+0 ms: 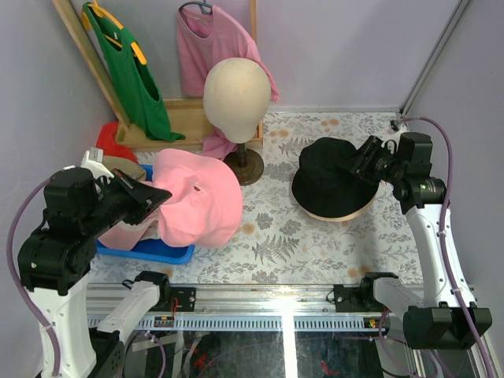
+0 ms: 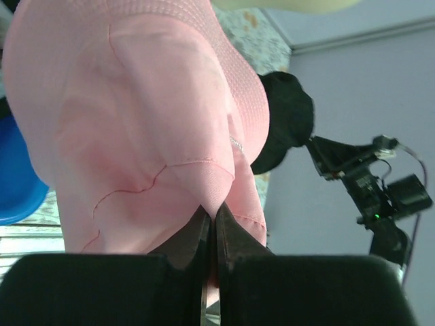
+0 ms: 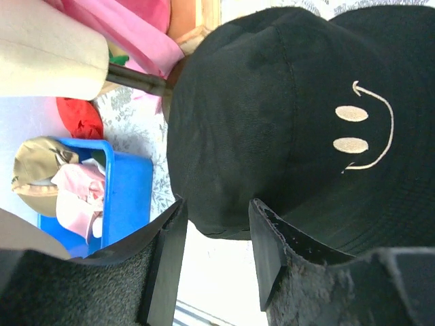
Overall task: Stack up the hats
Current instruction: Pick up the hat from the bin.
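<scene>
Pinching a fold of the floppy pink hat (image 1: pixel 197 197), the left gripper (image 2: pixel 212 219) is clamped tight. The right gripper (image 3: pixel 217 207) sits half-open at the soft brim of the dark hat (image 3: pixel 272 102).

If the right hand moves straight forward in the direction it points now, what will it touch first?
Most likely the black smiley-face hat. Its edge lies just ahead of the right hand, in line with the gap between its open jaws, though the depth is unclear.

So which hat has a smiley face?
The black hat, by the right gripper; the pink hat shows no face.
</scene>
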